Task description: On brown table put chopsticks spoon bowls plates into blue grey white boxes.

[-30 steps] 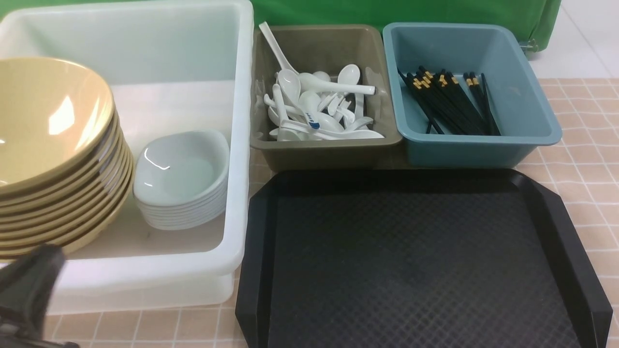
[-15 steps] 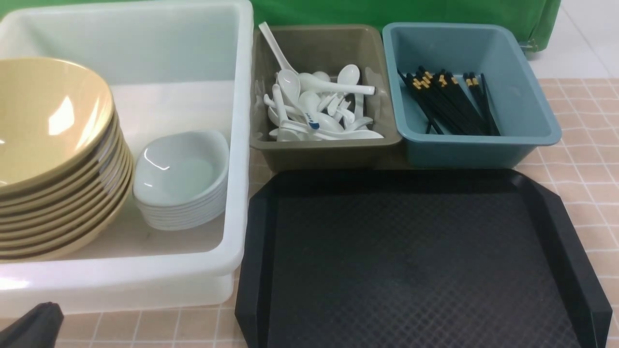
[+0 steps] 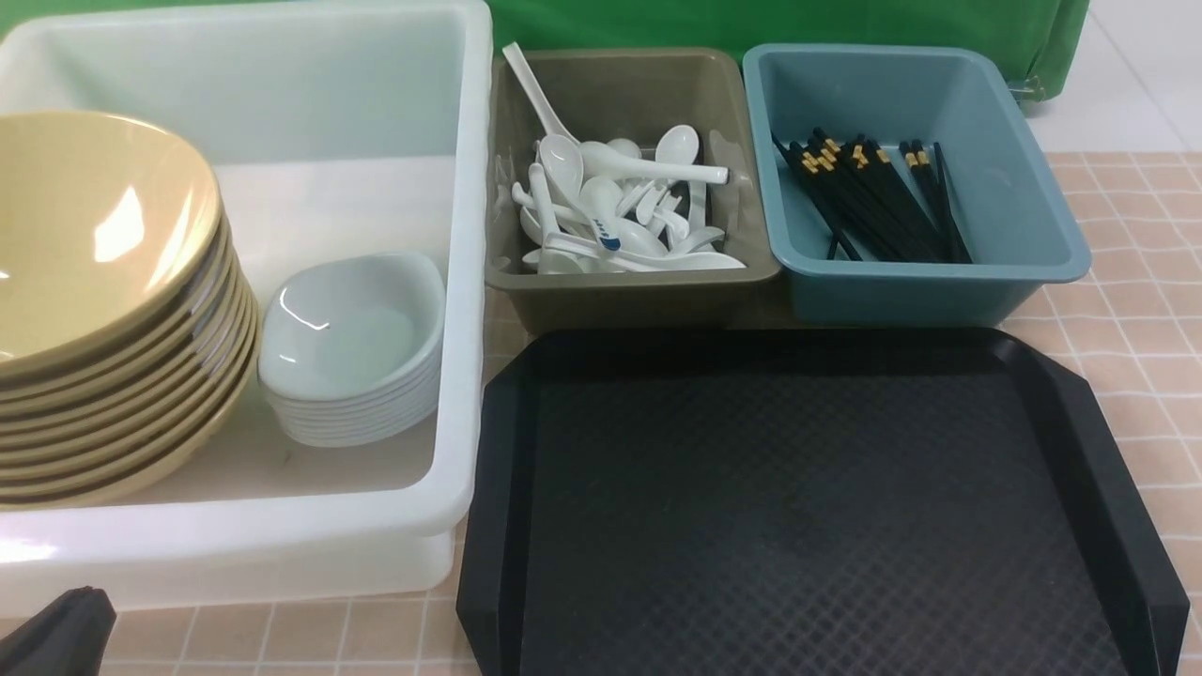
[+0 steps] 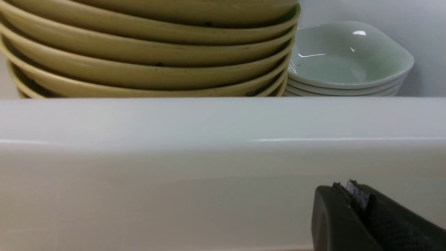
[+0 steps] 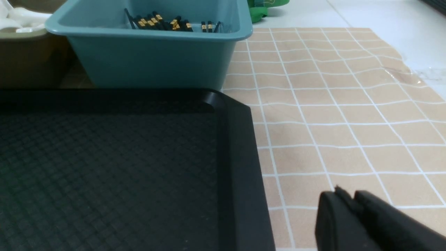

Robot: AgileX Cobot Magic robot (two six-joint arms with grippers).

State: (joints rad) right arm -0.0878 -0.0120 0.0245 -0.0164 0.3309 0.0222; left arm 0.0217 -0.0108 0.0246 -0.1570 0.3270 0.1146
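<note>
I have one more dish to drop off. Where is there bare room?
The black tray is bare throughout. The white box is free behind the white dishes; its near side is crowded beside the yellow bowls.

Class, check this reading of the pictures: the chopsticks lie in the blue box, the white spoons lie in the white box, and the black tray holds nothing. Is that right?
Not quite. The white spoons lie in the grey box, not the white box, which holds the stacked bowls and small white dishes. The front view shows this. The chopsticks do lie in the blue box, and the black tray holds nothing.
</note>
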